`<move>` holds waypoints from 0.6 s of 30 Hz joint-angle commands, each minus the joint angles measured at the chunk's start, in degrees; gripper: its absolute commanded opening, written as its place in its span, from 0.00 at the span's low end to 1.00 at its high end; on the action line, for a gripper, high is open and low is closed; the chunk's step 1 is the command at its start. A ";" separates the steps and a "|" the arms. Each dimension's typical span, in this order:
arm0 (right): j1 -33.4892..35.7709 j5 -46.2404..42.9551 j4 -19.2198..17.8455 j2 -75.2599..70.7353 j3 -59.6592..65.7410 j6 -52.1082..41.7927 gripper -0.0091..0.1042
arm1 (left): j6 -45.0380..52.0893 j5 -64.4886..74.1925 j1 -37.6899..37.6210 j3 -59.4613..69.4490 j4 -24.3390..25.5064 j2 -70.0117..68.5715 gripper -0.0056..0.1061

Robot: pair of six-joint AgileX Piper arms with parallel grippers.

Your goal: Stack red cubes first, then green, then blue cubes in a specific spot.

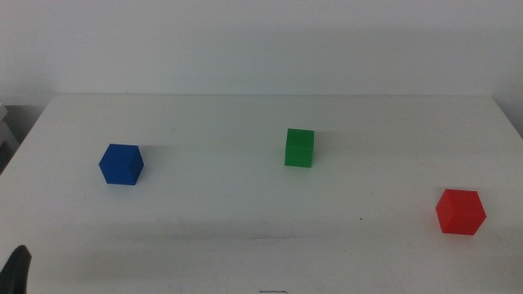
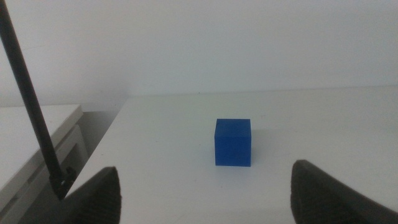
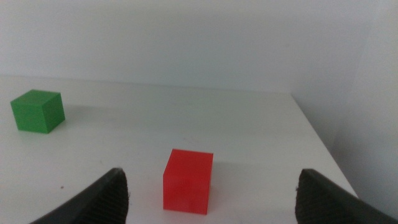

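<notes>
The red cube (image 1: 460, 211) sits on the white table at the right. The green cube (image 1: 299, 148) stands near the middle. The blue cube (image 1: 121, 164) is at the left. They stand well apart, none stacked. My left gripper (image 2: 205, 186) is open and empty, with the blue cube (image 2: 233, 142) ahead of its jaws. Only a dark tip of the left gripper (image 1: 18, 269) shows at the bottom left of the middle view. My right gripper (image 3: 211, 186) is open and empty, with the red cube (image 3: 188, 180) just ahead between its jaws and the green cube (image 3: 38, 111) farther off.
The white table (image 1: 245, 204) ends at a white wall behind. A thin dark pole (image 2: 34, 106) and a white shelf unit (image 2: 37, 143) stand beyond the table's left edge. The table's right edge (image 3: 317, 137) runs close to the red cube.
</notes>
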 commanded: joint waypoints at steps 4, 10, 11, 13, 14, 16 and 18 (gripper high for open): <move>0.11 4.37 -0.06 3.99 -10.14 -0.31 0.73 | -0.35 -4.86 -0.07 -0.17 -0.19 -1.17 0.89; 0.11 15.30 -0.06 15.28 -24.77 -0.31 0.73 | -0.35 -4.86 -0.07 -0.17 -0.19 -1.17 0.89; 0.11 16.68 -0.06 17.72 -26.79 -0.31 0.73 | -0.35 -4.86 -0.07 -0.17 -0.19 -1.17 0.89; 0.11 20.62 0.00 23.06 -31.75 -0.31 0.73 | -0.35 -4.86 -0.07 -0.17 -0.19 -1.17 0.89; 0.11 22.74 0.18 25.32 -33.71 -0.31 0.73 | -0.35 -4.86 -0.07 -0.17 -0.19 -1.17 0.89; 0.11 27.69 0.25 31.08 -39.19 -0.31 0.73 | -0.35 -4.86 -0.07 -0.17 -0.19 -1.17 0.89; 0.11 33.46 0.42 36.30 -43.94 -0.31 0.73 | -0.35 -4.86 -0.07 -0.17 -0.19 -1.17 0.89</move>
